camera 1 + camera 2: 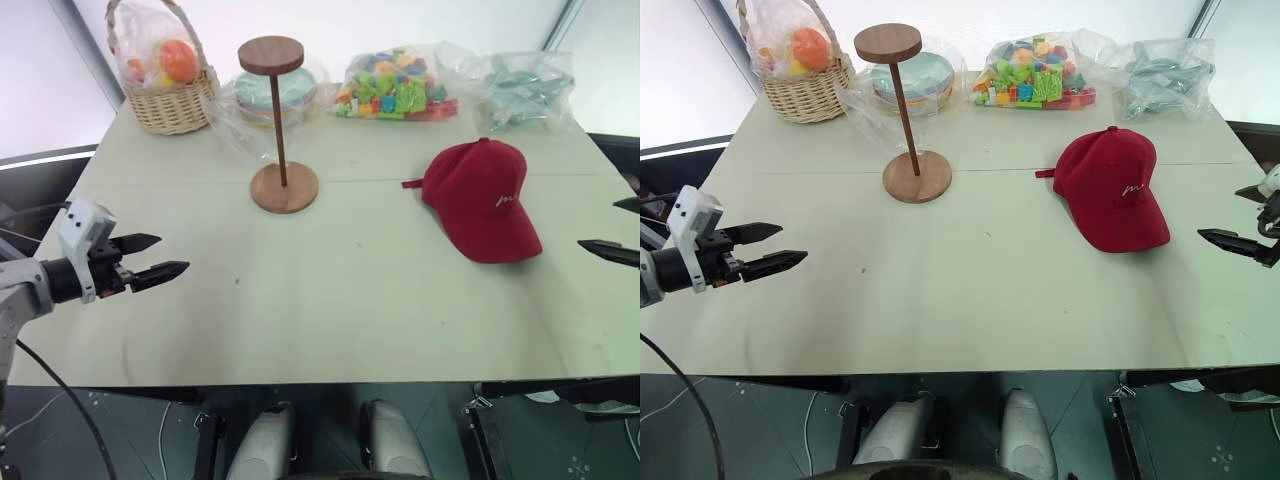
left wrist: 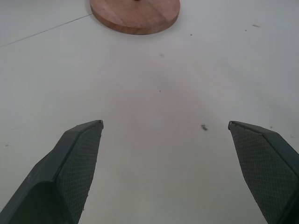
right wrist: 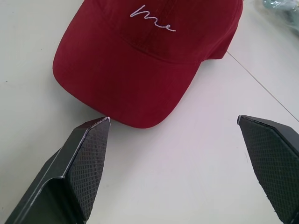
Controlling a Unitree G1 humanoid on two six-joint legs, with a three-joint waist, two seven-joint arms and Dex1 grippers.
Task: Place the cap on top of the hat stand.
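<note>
While the cap point(image 3: 149, 56) lies just ahead | right gripper point(image 3: 175, 126) wide, empty

I read one marking, white cursive embroidery resembling "me" on the front of the dark red cap point(image 3: 149, 60), no other legible text

Bright, even, soft-shadowed light; glare whitens the background; sharp focus.
</note>
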